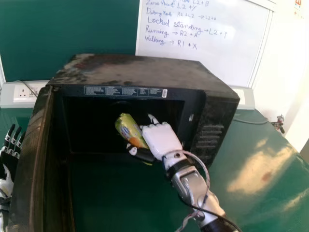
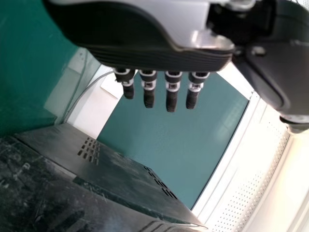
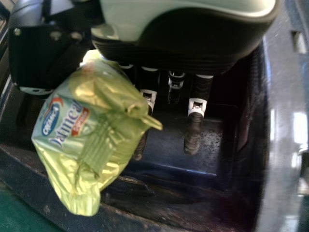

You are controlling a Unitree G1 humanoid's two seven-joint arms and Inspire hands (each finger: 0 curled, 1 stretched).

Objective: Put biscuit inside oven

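Currently, the right hand is grasping the biscuit packet at the mouth of the oven.

Green board, handwritten whiteboard, white wall, green table

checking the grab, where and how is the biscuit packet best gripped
Probably round its middle, from the robot's right, thumb opposite fingers: the packet is long and tilted, its ends look crumpled, and the open oven door stands on the left. The right hand holds it.
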